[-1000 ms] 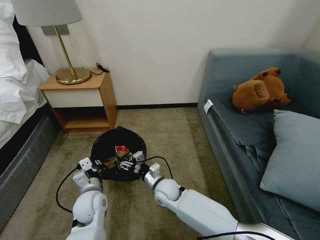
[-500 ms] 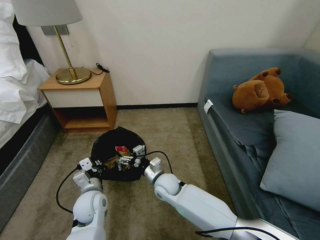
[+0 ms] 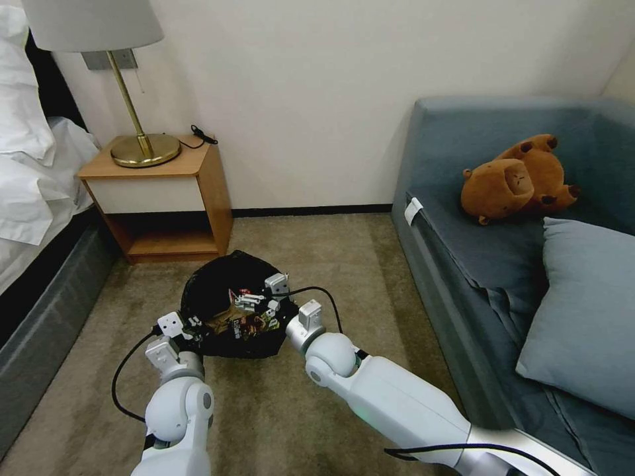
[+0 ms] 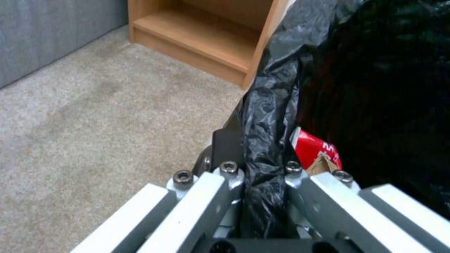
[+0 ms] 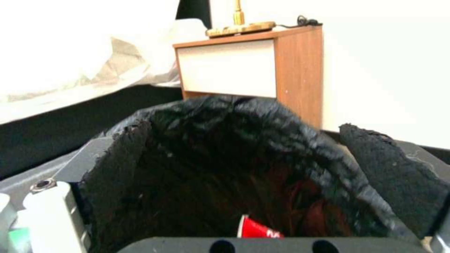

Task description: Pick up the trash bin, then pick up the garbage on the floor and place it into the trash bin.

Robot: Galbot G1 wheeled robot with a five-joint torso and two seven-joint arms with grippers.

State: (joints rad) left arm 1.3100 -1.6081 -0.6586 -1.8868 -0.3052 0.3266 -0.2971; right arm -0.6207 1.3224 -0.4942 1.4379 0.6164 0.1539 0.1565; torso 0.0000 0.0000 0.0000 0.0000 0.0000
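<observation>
Wrist view shows left pincer [image 4: 262,182] clamped on trash bin [image 4: 272,105] liner; right pincer [image 3: 254,305] spread above garbage [image 3: 241,324].

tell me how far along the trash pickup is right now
Mostly done, by the look of it. The left gripper is clamped on the trash bin rim, pinching the black liner. Litter already lies inside: a red-white wrapper and other pieces. The right gripper is open over the bin mouth, holding nothing. The carpet in view shows no litter; the floor beyond these views is unseen.
</observation>
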